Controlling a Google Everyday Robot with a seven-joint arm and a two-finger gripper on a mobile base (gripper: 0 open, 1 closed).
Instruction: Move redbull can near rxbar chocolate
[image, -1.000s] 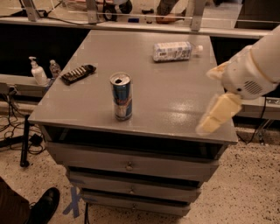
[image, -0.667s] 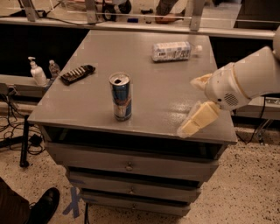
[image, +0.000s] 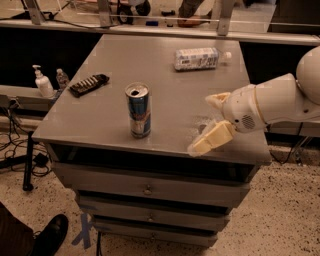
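The redbull can (image: 138, 111) stands upright near the front edge of the grey cabinet top (image: 150, 55), blue and silver with an open silver top. The rxbar chocolate (image: 89, 84), a flat black bar with pale marks, lies at the left edge of the top, behind and left of the can. My gripper (image: 207, 123) is at the front right of the top, to the right of the can and apart from it. Its two cream fingers (image: 212, 140) are spread open and hold nothing.
A clear plastic bottle with a white label (image: 197, 58) lies on its side at the back right. A soap dispenser (image: 43, 83) stands on a shelf left of the cabinet. Drawers (image: 147, 189) front the cabinet. A shoe (image: 50, 235) shows at the bottom left.
My gripper has moved left along the front of the top, closer to the can. The can, the bar and the bottle have not moved.
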